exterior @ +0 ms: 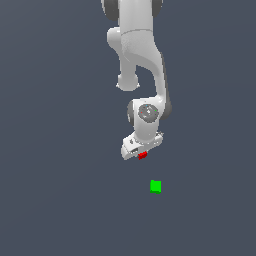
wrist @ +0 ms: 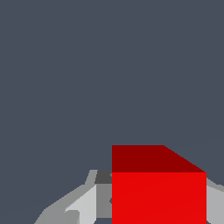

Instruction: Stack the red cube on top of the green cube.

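Note:
The red cube [exterior: 143, 155] sits between the fingers of my white gripper [exterior: 142, 154], mostly covered by the hand in the exterior view. In the wrist view the red cube [wrist: 158, 192] fills the space between the grey fingers [wrist: 83, 205], one on each side, touching it. The green cube [exterior: 155, 186] lies on the dark grey floor, below and slightly to the exterior view's right of the gripper, apart from it. The green cube is out of the wrist view.
The white arm [exterior: 140, 55] reaches down from the top of the exterior view. The floor [exterior: 60, 175] is plain dark grey all around.

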Robot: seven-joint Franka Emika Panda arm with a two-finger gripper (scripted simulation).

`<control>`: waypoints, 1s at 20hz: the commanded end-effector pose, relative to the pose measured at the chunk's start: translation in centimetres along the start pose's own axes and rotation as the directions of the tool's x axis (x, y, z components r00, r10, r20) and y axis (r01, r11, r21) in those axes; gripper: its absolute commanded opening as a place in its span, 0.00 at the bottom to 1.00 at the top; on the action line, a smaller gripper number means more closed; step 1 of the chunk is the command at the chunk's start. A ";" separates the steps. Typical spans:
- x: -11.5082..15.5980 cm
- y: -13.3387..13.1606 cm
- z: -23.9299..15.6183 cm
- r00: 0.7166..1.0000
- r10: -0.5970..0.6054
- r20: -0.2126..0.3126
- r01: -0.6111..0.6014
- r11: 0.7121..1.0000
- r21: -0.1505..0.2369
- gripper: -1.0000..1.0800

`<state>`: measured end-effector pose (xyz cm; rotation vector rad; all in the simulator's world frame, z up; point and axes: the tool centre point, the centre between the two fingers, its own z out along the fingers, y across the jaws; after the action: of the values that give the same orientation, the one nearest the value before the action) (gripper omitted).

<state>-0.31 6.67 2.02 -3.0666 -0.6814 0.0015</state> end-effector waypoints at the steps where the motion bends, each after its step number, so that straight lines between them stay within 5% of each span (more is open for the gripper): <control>1: 0.0 0.0 0.0 1.000 0.000 -0.001 0.000 1.000 0.000 0.00; 20: -0.1 0.0 -3.7 1.000 0.000 0.000 0.000 1.000 -0.001 0.00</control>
<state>-0.43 6.63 4.74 -3.0667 -0.6814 0.0036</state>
